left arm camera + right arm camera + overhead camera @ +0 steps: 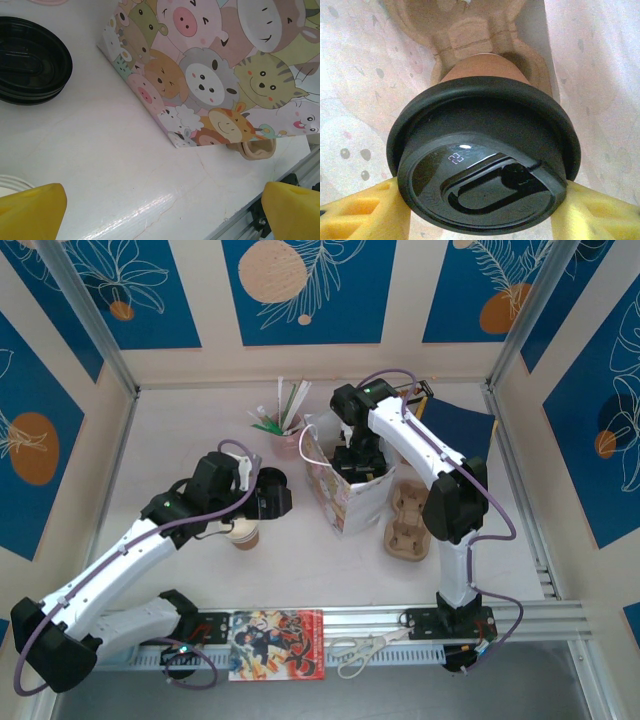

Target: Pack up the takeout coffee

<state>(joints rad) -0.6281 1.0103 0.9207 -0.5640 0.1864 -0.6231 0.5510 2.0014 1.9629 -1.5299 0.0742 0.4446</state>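
The right gripper (pixel 481 220) is reaching down into the cartoon-animal bag (pixel 345 505) at the middle of the table. It is clamping the lidded takeout coffee (pixel 485 70) between its yellow fingers (pixel 362 212), which are pressing on the rim of the black lid (pixel 485 165) at 4 and 8 o'clock in the wrist view. This brown cup is standing upright over a well of the pulp tray (pixel 465 30) lying inside the bag; whether it is seated cannot be told. The left gripper (pixel 268 495) is hovering at 9 o'clock of the bag, its jaws spread wide and gripping nothing. An open paper cup (pixel 243 534), cream inside, is standing just at 7 o'clock of that gripper. A second pulp tray (pixel 408 522) is lying at 4 o'clock of the bag, and a pink cup of straws (pixel 285 435) is standing at 11 o'clock.
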